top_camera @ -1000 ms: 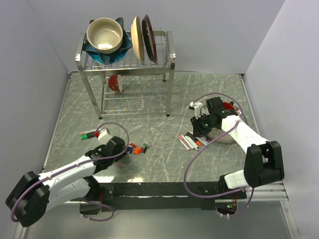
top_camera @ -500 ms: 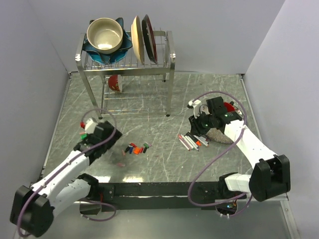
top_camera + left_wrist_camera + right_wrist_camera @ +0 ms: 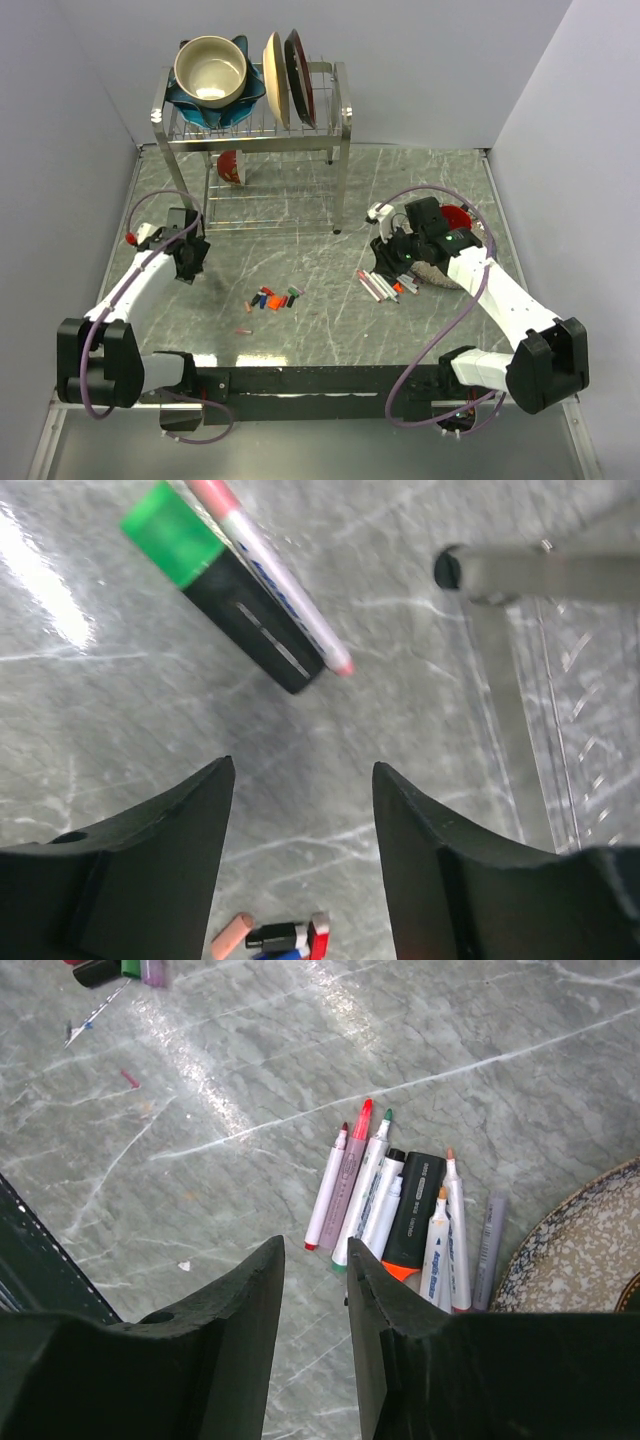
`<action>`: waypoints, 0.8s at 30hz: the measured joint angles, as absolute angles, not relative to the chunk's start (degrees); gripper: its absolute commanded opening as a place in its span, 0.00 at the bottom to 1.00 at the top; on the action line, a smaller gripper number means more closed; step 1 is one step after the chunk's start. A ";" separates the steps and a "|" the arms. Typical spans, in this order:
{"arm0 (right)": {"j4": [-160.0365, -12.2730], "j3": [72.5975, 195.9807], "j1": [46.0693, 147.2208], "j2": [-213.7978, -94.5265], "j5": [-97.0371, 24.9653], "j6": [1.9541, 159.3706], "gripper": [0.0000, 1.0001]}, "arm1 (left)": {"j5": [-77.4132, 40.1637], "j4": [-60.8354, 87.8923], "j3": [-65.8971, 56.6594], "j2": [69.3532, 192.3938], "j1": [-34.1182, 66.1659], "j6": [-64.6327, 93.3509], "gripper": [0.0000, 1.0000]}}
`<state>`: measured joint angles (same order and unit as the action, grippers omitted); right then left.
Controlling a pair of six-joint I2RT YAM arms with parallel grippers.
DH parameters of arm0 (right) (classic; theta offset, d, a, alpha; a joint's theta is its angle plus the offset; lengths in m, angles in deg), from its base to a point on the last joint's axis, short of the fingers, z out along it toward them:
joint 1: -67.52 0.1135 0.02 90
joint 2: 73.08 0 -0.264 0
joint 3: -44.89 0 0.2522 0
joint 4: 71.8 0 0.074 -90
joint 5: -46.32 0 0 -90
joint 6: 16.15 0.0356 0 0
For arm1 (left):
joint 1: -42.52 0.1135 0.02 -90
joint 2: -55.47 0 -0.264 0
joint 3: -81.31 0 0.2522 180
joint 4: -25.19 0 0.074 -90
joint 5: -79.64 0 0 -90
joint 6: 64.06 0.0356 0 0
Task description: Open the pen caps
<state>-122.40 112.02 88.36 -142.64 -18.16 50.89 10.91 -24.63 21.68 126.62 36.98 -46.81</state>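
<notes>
In the left wrist view a black marker pen with a green cap (image 3: pixel 225 595) lies beside a white-barrelled pen with a pink cap (image 3: pixel 270 570). My left gripper (image 3: pixel 300 770) is open and empty, hovering just short of them; in the top view it (image 3: pixel 190 265) covers both. Several loose pen caps (image 3: pixel 272 298) lie mid-table and also show in the left wrist view (image 3: pixel 285 938). Several uncapped pens (image 3: pixel 400 1205) lie in a row. My right gripper (image 3: pixel 313 1250) is open with a narrow gap, empty, well above the table by the pen row, and it also shows in the top view (image 3: pixel 384 262).
A metal dish rack (image 3: pixel 255 130) with a bowl and plates stands at the back; one of its legs (image 3: pixel 500 575) is close to my left gripper. A patterned plate (image 3: pixel 580 1250) lies right of the pen row. A single pink cap (image 3: pixel 243 329) lies nearer the arms.
My left arm has swung from beside the loose caps to the far left, over the two capped pens. My right gripper has shifted slightly left over the pen row.
</notes>
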 measured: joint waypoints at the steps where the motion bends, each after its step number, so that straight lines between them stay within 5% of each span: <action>1: -122.40 112.02 88.42 -142.64 -18.38 50.78 0.40 | 10.85 -24.85 21.68 126.97 37.59 -46.97 0.61; 24: -122.38 112.02 88.64 -144.76 -20.34 50.14 0.42 | 7.77 -26.66 12.07 146.95 45.92 -45.74 0.43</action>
